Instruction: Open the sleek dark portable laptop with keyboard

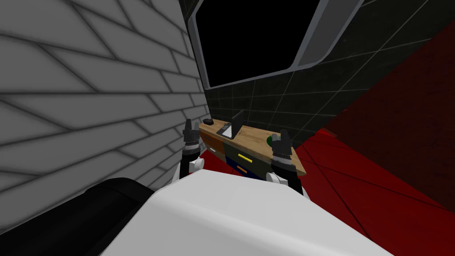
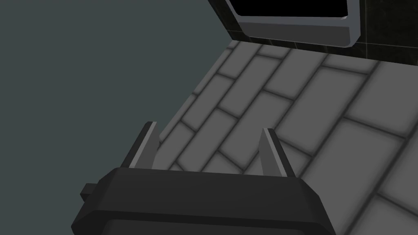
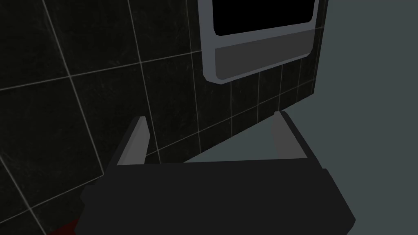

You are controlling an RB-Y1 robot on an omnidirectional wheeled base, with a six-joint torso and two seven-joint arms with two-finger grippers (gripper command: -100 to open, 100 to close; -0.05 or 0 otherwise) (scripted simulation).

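Item under inspection: the laptop (image 1: 235, 125) sits on the wooden worktop (image 1: 257, 147), toward its far left end, close to the dark tiled wall (image 1: 355, 89) behind. Its dark lid stands raised off a lighter base; the exact angle cannot be read at this range.

On the worktop: a small dark object (image 1: 208, 121) lies at 10 o'clock from the laptop, near it but apart. A green item (image 1: 269, 140) lies at 4 o'clock, well apart, partly hidden behind the right arm's pincer.

Worktop front: an orange drawer (image 1: 213, 143) sits below the laptop's end. Beside it is a dark panel with a yellow handle (image 1: 242, 157).

Left pincer (image 1: 192, 129) (image 2: 210, 126): raised at 8 o'clock from the laptop, just left of the worktop's left end, fingers apart, nothing between them.

Right pincer (image 1: 282, 138) (image 3: 210, 116): raised at 4 o'clock from the laptop, over the worktop's right part, fingers apart, nothing between them. Neither pincer touches the laptop.

Surroundings: a grey brick wall (image 1: 89, 98) is at 9 o'clock. A grey-framed window (image 1: 311, 40) with a black area lies at 12 o'clock above the worktop, and the red floor (image 1: 355, 178) at 3 o'clock.
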